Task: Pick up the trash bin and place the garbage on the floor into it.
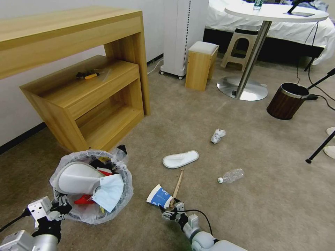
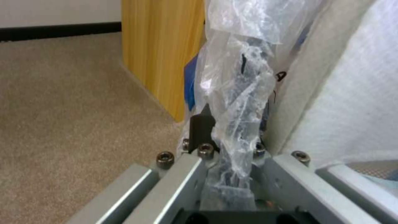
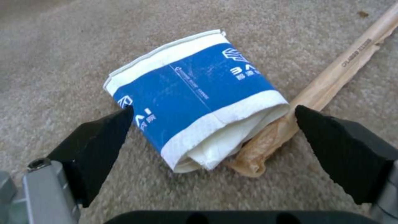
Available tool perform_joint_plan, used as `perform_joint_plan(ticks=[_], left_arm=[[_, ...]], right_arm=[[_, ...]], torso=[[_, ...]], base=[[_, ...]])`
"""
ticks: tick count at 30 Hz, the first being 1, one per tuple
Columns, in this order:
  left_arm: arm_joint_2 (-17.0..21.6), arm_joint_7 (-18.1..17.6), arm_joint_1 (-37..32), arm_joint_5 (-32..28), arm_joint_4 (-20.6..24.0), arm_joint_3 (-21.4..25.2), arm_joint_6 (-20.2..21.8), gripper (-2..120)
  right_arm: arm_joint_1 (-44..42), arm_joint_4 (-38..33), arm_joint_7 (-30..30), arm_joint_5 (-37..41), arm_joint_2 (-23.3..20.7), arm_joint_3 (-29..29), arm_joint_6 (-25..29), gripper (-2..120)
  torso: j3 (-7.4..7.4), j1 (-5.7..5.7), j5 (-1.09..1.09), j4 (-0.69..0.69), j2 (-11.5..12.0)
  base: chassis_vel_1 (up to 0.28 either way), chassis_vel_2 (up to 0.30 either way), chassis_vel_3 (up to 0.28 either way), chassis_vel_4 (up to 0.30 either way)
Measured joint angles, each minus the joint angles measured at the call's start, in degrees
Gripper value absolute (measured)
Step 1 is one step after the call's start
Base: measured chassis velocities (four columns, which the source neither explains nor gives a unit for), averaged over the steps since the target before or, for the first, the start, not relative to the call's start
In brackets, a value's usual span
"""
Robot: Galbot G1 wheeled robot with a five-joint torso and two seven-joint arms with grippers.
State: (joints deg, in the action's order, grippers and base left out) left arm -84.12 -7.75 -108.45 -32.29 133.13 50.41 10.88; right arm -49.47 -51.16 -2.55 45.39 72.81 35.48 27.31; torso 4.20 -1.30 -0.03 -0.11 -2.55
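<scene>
Carpet (image 1: 244, 209): fingers (image 3: 95, 146) flanking cup (image 3: 195, 96)

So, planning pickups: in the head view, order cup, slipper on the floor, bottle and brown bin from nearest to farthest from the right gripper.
1. Cup, between the right gripper's open fingers.
2. Slipper, just beyond.
3. Bottle, out to the right.
4. Brown bin, far right, by the round table.

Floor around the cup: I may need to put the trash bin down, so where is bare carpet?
Bare carpet lies left of the trash bin, and between the slipper and the wooden shelf. It is crowded near the right gripper: paper cup, wooden stick and clear bottle lie close. The left gripper grips the bin's rim.
</scene>
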Motion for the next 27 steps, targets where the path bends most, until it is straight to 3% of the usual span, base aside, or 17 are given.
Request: perform_joint_plan(ticks=[12, 23, 27], left_arm=[[-0.2, 0.5, -0.4, 0.3, 0.6, -0.5, -0.1, 0], [-0.3, 0.6, -0.7, 0.3, 1.8, -0.7, -0.1, 0], [-0.4, 0.7, -0.7, 0.3, 1.9, -0.7, -0.1, 0]], right_arm=[[-0.4, 1.1, -0.8, -1.0, 0.8, -0.3, -0.4, 96], [-0.4, 1.8, 0.0, -0.9, 1.3, -0.1, -0.2, 87], [-0.3, 2.1, 0.2, -0.9, 1.5, 0.3, 0.0, 72]], torso=[[-0.01, 0.0, -0.04, 0.01, 0.0], [0.0, 0.0, -0.01, 0.0, 0.0], [0.0, 0.0, -0.02, 0.0, 0.0]], base=[[0.0, 0.0, 0.0, 0.0], [0.0, 0.0, 0.0, 0.0], [0.0, 0.0, 0.0, 0.0]])
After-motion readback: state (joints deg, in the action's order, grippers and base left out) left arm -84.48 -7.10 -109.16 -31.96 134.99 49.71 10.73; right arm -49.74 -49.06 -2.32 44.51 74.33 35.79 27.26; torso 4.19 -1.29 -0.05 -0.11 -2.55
